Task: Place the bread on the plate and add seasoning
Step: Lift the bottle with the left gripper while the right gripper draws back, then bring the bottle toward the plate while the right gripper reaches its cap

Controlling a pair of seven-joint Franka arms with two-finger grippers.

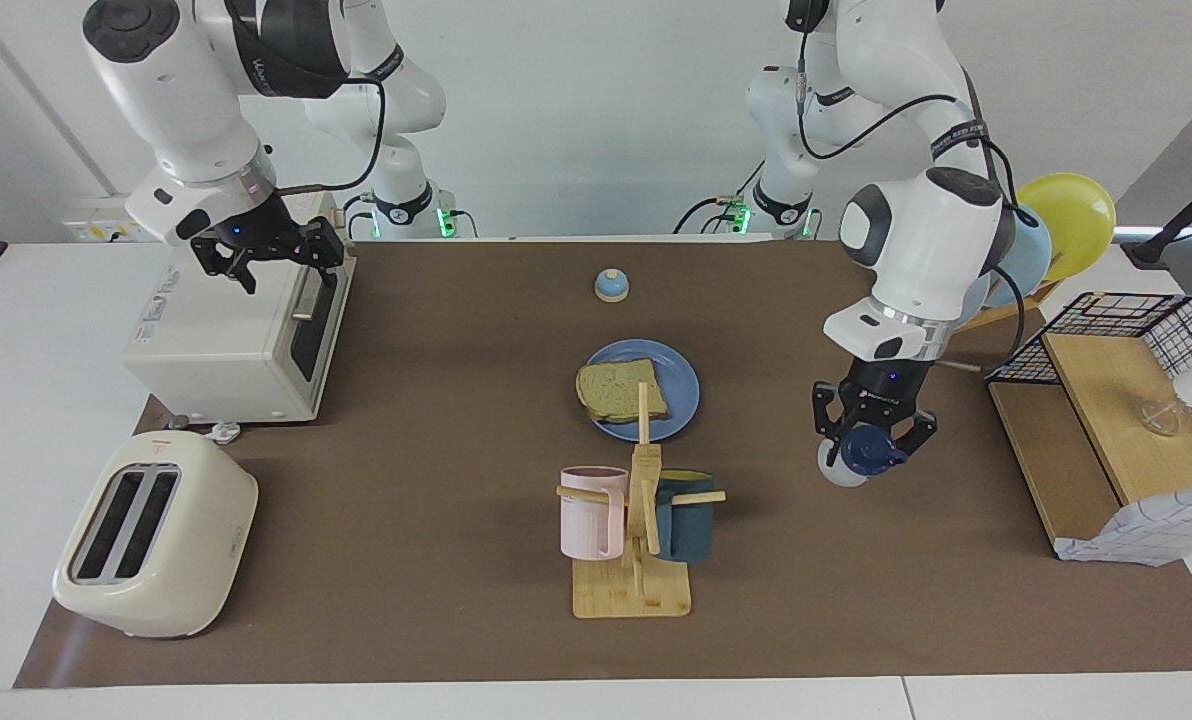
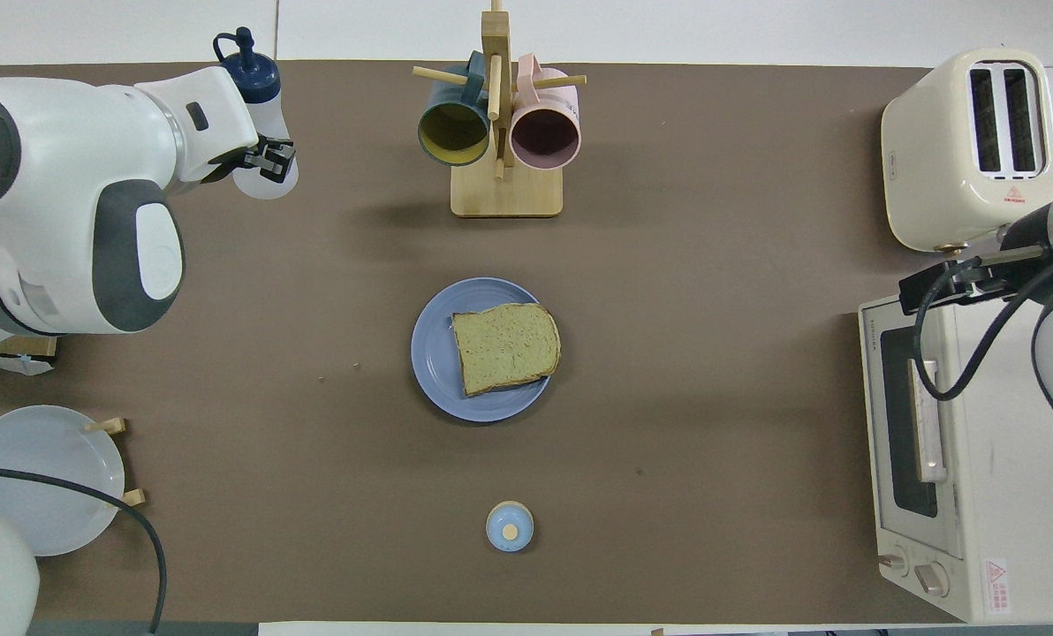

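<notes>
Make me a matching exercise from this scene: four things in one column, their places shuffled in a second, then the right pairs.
Things:
1. bread
2. seasoning bottle
3. bell
4. pink mug

Places:
A. hanging on the wooden mug rack
B. on the table, nearer to the robots than the blue plate
C. lying on the blue plate
D. held in the left gripper

Pairs: 1-C, 2-D, 3-B, 4-A
</notes>
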